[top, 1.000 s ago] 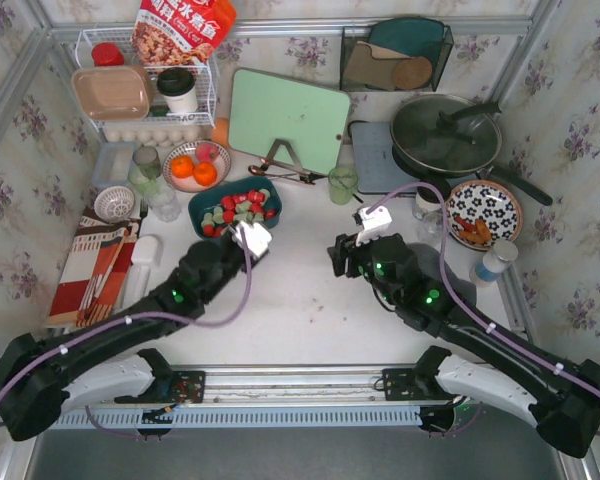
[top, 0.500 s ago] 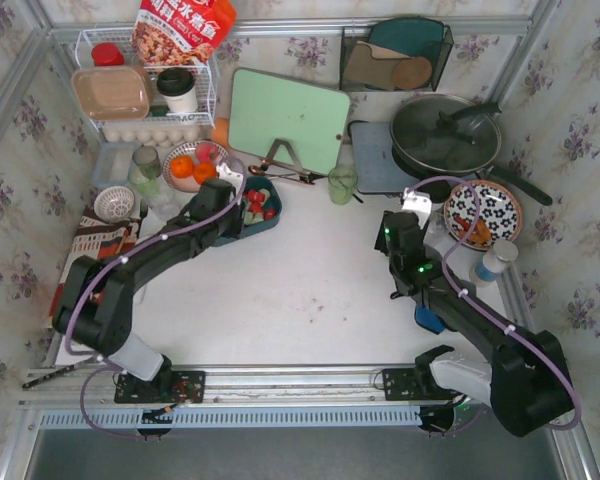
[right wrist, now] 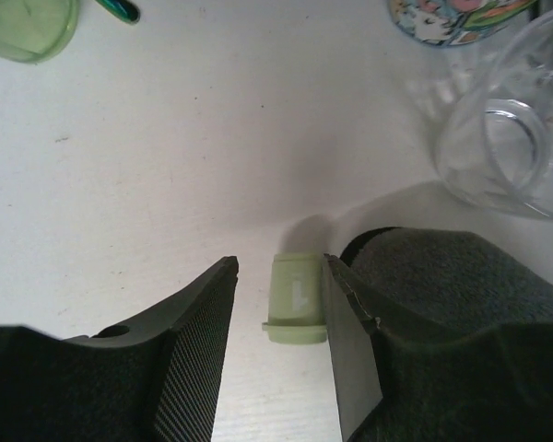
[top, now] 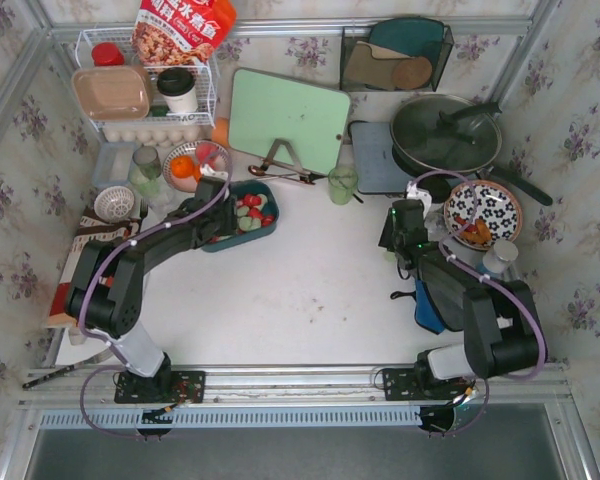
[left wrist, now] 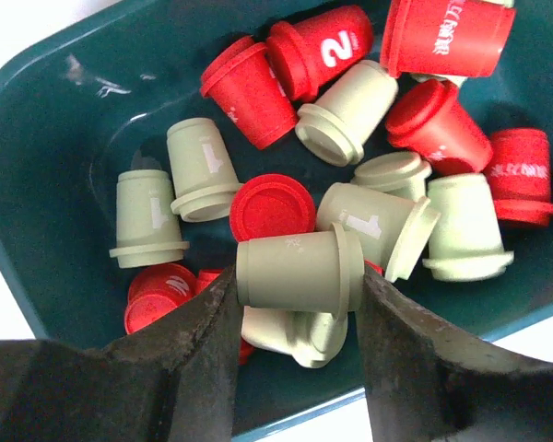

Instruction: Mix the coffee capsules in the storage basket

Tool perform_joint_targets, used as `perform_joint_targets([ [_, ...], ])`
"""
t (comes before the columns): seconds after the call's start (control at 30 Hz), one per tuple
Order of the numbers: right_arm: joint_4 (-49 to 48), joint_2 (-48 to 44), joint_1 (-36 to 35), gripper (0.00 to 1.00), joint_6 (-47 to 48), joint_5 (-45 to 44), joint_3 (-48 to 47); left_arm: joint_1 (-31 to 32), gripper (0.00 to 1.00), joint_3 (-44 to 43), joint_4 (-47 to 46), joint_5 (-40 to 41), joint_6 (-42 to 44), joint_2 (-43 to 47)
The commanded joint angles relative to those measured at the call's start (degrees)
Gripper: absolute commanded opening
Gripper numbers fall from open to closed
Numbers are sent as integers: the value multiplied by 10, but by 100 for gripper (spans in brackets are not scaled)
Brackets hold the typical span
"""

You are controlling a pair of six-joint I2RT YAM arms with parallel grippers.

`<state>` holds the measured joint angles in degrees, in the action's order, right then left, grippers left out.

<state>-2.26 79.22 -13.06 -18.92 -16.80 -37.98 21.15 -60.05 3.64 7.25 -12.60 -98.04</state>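
Observation:
The dark teal storage basket (top: 265,229) (left wrist: 55,138) holds several red (left wrist: 272,207) and pale green (left wrist: 203,166) coffee capsules, lying mixed. My left gripper (top: 228,206) (left wrist: 295,276) is inside the basket. It is shut on a pale green capsule (left wrist: 300,262), held end to end just above the others. My right gripper (top: 393,243) (right wrist: 280,267) is open and low over the table at the right. Another pale green capsule (right wrist: 295,299) lies on the table between its jaws, touching the right finger (right wrist: 346,322).
A clear glass (right wrist: 507,157) stands close right of the right gripper, with a patterned cup (top: 483,212) behind it and a green cup (top: 342,183) to the back left. A bowl of oranges (top: 190,165) sits just behind the basket.
My left arm has swung back and left from the table's middle into the basket. My right arm has folded back toward the right, lowering its gripper beside the glass.

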Motion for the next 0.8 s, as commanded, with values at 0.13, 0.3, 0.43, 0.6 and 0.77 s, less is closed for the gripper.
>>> perform_joint_targets([
  [0.13, 31, 82, 3, 49, 1, 34, -36, -2, 74, 65, -32, 65, -34, 75],
  [0.3, 44, 87, 4, 50, -1, 11, -44, -1, 99, 96, -38, 57, -38, 157],
  [0.43, 61, 102, 4, 51, 9, 3, -56, -1, 99, 112, -19, 51, -41, 243],
  [0.6, 79, 106, 4, 51, 15, 32, -58, 0, 99, 117, 35, 41, -52, 337],
  [0.77, 89, 93, 4, 58, 17, 74, -56, 1, 99, 119, 96, 17, -59, 412],
])
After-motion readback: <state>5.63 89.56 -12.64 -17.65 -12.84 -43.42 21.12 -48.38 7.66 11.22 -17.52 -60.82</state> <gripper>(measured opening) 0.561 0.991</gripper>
